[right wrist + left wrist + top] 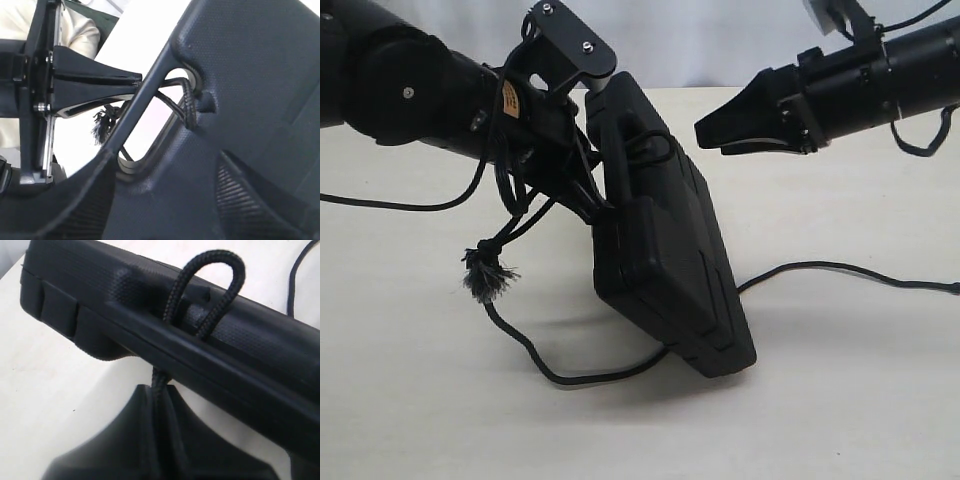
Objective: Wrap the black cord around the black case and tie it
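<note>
Black braided cord [210, 256], likely limp and light, pinched in left fingers [125, 440]; right fingers [740, 120] wide; best taken at loop through case handle.

**Exterior view:** bright, even, diffuse light on the pale table [840, 400]. 1 soft shadow lies under the case [670, 260] at lower centre of the frame, and black surfaces lose detail. Slight softness throughout.

**Left wrist view:** cord [234, 282] weave sharp. Left gripper [156, 395], close to the lens, blurred. Table washed towards white.

**Right wrist view:** backlit. The bright ground behind the case is overexposed, the case grain crisp, the nearest dark parts defocused.
</note>
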`<state>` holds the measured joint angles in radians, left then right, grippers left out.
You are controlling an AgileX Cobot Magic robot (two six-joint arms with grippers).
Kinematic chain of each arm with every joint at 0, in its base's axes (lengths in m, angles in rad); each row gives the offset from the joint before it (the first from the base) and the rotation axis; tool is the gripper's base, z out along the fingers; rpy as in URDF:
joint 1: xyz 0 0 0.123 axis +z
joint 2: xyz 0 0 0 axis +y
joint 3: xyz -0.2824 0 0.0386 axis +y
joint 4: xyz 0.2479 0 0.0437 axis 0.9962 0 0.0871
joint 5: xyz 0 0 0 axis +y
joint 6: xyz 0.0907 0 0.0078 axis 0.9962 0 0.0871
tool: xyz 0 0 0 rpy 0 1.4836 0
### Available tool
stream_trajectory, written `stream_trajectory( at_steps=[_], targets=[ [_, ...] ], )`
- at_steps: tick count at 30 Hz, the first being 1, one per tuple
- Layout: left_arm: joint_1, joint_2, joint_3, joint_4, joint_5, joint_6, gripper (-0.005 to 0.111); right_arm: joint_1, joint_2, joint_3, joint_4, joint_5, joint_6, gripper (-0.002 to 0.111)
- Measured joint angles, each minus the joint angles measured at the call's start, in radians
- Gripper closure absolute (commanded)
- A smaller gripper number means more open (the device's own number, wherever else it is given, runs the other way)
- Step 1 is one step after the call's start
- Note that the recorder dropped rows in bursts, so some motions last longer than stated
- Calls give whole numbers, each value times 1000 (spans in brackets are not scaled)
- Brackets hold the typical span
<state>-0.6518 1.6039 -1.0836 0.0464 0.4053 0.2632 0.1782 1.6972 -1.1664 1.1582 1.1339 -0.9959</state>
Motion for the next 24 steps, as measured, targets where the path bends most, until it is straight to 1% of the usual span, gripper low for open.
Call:
stream_trajectory(
  at_steps=[8, 14, 17, 19, 24],
  targets=[
    [0, 0, 0, 0, 1, 0, 107, 4, 83, 0, 118, 11, -158, 53],
    [0, 0, 0, 0, 0, 0, 107, 60, 139, 0, 151, -59, -231, 53],
    [0, 0, 0, 0, 0, 0, 107, 69, 158, 0, 184, -69, -268, 53],
    [0, 0, 0, 0, 0, 0, 107, 69, 164, 0, 211, -74, -288, 57],
    [0, 0, 0, -2, -3, 0, 107, 69, 169, 0, 242, -74, -324, 79]
  ],
)
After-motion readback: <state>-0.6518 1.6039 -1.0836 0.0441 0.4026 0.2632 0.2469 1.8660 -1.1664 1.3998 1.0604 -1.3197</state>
